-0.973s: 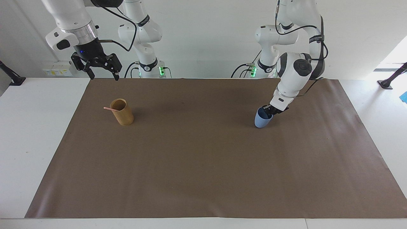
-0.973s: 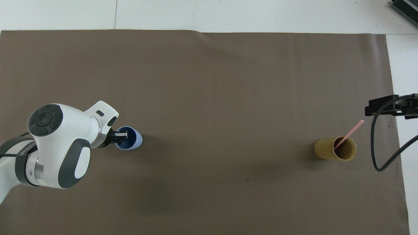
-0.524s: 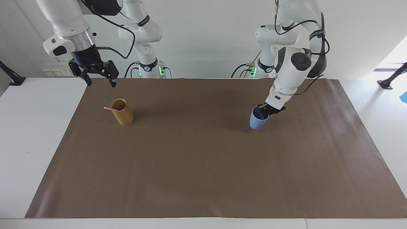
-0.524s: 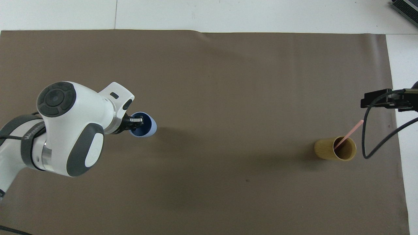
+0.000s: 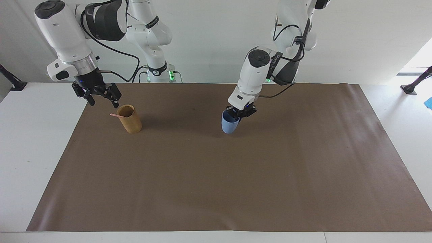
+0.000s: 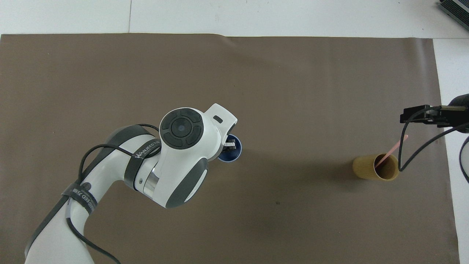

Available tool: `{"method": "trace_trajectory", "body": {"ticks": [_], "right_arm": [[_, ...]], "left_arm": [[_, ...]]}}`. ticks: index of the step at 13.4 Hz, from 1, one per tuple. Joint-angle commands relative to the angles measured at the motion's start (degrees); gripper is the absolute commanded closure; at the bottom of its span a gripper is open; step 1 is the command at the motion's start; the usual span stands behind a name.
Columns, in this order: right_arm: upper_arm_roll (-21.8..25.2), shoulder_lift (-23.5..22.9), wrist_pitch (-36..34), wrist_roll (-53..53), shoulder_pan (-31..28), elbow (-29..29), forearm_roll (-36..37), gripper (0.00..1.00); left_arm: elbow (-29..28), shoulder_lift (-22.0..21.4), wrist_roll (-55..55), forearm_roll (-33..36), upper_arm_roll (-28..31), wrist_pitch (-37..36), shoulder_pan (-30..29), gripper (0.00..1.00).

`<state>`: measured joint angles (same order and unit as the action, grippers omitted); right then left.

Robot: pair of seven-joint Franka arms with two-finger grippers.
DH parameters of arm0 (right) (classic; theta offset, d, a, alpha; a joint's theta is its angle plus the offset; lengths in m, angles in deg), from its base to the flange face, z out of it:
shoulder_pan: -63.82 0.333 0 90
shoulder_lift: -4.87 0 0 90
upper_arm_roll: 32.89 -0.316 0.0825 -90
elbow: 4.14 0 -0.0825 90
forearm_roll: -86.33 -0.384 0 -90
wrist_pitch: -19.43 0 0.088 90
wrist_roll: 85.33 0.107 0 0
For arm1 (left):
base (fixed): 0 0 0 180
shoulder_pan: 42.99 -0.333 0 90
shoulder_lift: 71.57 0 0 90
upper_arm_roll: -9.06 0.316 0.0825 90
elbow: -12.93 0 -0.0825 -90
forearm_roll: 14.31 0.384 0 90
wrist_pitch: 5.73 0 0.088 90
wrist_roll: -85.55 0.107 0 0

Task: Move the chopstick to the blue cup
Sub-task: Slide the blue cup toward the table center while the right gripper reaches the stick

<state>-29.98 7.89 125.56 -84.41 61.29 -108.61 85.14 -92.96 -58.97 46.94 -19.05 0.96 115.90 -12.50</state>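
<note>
A light-blue cup [image 5: 230,125] hangs upright over the middle of the brown mat. My left gripper [image 5: 240,114] is shut on its rim, with one finger inside the cup [image 6: 233,151]. Its base is clear of the mat. One pale pink chopstick [image 5: 116,115] leans in a tan bamboo cup [image 5: 130,120] toward the right arm's end, its tip sticking out over the rim [image 6: 395,146]. My right gripper [image 5: 103,102] hangs open well above the stick's free tip and holds nothing. In the overhead view the right gripper [image 6: 421,114] shows only partly at the edge.
The brown mat [image 5: 216,189] covers most of the white table [image 5: 37,135]. A black cable [image 6: 414,154] loops down from the right arm beside the tan cup [image 6: 366,167]. The left arm's body [image 6: 176,157] hides the mat under it.
The left arm has carried the blue cup from its own end to the mat's middle, and the cup now hangs upright. The right gripper has come down toward the chopstick's tip.
</note>
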Motion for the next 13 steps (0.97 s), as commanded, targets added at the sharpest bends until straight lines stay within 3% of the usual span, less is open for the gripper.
{"method": "trace_trajectory", "body": {"ticks": [1,7,10,13], "right_arm": [[-0.28,0.58,5.3,-6.27,-2.04,-5.11,-2.32,0.0],[-0.19,0.31,8.48,-9.18,-4.51,-10.66,-6.19,0.0],[-0.1,1.36,8.57,-11.37,-4.59,-14.0,-6.28,0.17],[-0.1,1.46,8.57,-11.56,-4.59,-14.53,-6.28,0.47]], "left_arm": [[1.65,1.73,-0.59,-0.36,1.15,1.58,1.41,1.0],[1.74,4.36,-0.85,0.35,1.24,3.25,3.61,1.0],[1.65,5.16,-0.68,1.39,1.24,4.14,4.05,1.0],[1.48,5.6,-0.67,1.49,1.24,4.75,4.05,1.0]]}}
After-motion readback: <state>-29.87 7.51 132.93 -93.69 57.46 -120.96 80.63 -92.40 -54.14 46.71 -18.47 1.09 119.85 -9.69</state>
